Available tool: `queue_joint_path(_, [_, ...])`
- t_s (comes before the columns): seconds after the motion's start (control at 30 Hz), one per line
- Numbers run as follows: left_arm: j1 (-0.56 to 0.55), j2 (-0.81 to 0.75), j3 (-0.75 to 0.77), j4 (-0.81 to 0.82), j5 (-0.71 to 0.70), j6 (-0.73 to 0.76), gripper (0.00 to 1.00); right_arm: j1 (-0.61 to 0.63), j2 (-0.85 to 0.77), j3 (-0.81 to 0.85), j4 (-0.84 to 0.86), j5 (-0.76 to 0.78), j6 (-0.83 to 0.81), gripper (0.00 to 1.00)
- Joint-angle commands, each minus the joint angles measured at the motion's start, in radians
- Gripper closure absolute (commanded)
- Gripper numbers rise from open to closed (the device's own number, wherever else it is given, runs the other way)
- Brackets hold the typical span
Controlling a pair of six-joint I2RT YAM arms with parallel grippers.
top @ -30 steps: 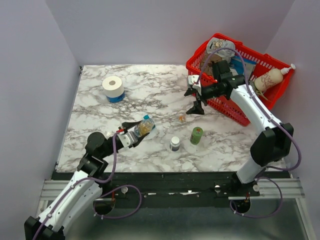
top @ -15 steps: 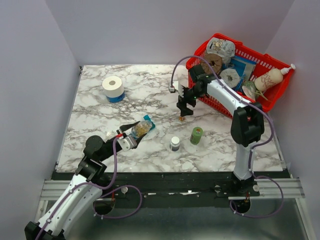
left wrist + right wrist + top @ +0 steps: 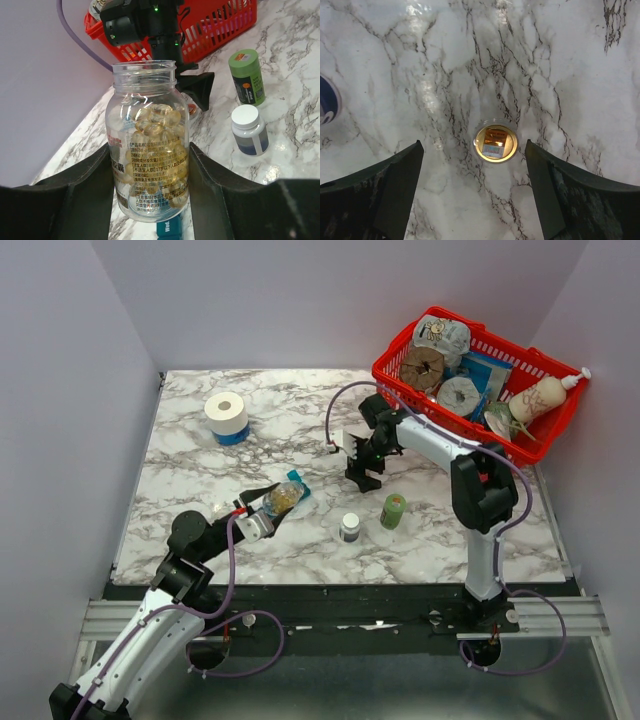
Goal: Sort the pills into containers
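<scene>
Left gripper (image 3: 148, 172) is clamping a clear uncapped bottle (image 3: 147, 150), glossy amber oval pills (image 3: 160, 125) heaping inside it; right gripper (image 3: 472, 147) is hanging wide open, empty, over a round gold-lined cap (image 3: 495, 143) lying on the veined marble counter (image 3: 470, 60)

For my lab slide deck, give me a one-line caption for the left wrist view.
Left gripper holds an uncapped clear bottle of yellow pills; green bottle and white-capped bottle stand behind.
</scene>
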Motion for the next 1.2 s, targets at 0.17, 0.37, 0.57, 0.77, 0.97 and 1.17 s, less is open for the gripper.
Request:
queue_joint_path(0.17, [0.0,-0.004,0.002,0.023,0.007,0.02,1.0,0.014,0.033,-0.046,0.137,0.116,0.041,0.11])
queue_joint_path(0.37, [0.0,-0.006,0.002,0.022,0.006,0.02,1.0,0.031,0.041,-0.071,0.163,0.129,0.052,0.17])
queue_joint_path(0.57, [0.0,-0.007,0.004,0.022,0.006,0.02,1.0,0.037,0.044,-0.091,0.183,0.149,0.058,0.25])
queue_joint_path(0.77, [0.002,-0.007,0.004,0.02,0.006,0.02,1.0,0.037,0.05,-0.099,0.198,0.167,0.069,0.46])
queue_joint_path(0.97, [0.002,-0.006,0.002,0.02,0.01,0.018,1.0,0.038,0.036,-0.109,0.217,0.175,0.081,0.74])
queue_joint_path(1.17, [0.0,0.011,0.004,0.022,0.035,0.009,1.0,0.035,-0.056,-0.096,0.174,0.08,0.076,0.85])
